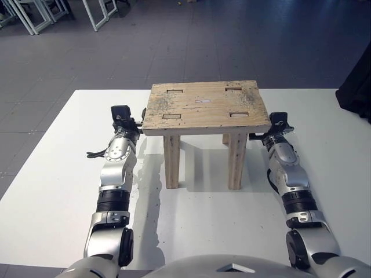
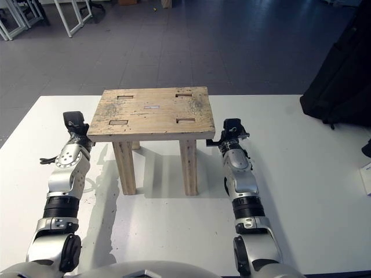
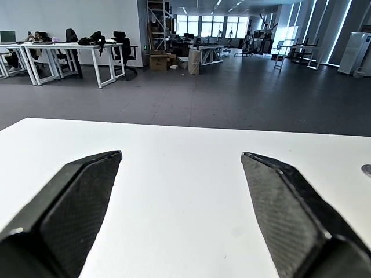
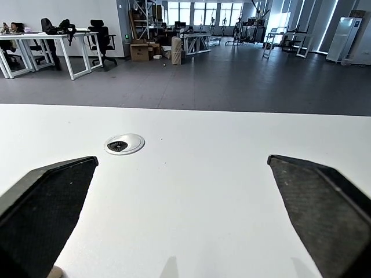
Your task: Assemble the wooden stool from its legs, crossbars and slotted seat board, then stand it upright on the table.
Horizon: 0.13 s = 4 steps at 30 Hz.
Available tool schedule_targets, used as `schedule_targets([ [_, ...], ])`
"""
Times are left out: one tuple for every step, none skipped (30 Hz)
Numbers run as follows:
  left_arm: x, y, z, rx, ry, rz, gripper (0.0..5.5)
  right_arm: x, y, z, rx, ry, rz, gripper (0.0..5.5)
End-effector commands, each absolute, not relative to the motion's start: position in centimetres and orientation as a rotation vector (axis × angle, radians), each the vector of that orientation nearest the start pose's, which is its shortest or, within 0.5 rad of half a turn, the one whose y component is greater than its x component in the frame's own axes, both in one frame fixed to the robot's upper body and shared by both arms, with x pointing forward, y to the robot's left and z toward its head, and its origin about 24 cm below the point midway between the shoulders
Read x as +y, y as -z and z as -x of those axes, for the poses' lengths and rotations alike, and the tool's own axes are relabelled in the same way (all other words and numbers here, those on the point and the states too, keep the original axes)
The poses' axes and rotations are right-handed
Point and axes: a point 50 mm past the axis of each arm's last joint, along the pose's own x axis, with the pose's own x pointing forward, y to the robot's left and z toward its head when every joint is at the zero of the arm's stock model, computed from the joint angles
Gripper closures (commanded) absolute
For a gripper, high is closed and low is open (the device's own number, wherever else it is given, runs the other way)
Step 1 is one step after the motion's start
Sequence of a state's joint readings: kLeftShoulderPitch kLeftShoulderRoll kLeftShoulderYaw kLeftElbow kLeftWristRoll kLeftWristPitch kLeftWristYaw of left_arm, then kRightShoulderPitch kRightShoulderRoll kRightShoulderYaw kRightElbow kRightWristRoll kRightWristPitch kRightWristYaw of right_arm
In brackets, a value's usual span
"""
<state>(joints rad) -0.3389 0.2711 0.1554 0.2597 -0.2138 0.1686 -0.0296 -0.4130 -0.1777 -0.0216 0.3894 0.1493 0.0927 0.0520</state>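
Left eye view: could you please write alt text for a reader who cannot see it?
An assembled wooden stool stands upright on a white table, its seat board showing four slots. The left gripper and the right gripper sit close beside the seat's two ends, each open and holding nothing.

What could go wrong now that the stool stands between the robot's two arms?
1. The left claw and the right claw, both open, sit close beside the seat. A sideways swing of either arm could push or tip the stool.
2. The slots show in the seat's top, but how tightly the legs sit in them cannot be seen. A loose joint might let it wobble.
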Motion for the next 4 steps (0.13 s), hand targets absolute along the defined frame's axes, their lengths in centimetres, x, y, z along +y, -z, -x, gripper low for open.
schedule_targets([
  [22.87,-7.73,-31.43,0.063,-0.112,0.007,1.70,-17.30,-6.40,-33.22,0.081,-0.058,0.032,0.08],
  [22.85,-7.80,-31.66,0.065,-0.104,0.008,1.70,-17.52,-6.34,-33.05,0.079,-0.043,0.031,0.08],
  [22.83,-7.85,-31.83,0.067,-0.098,0.008,1.70,-17.63,-6.26,-32.93,0.078,-0.034,0.029,0.08],
  [22.76,-7.88,-32.02,0.069,-0.089,0.005,1.70,-17.70,-6.15,-32.80,0.079,-0.027,0.028,0.08],
])
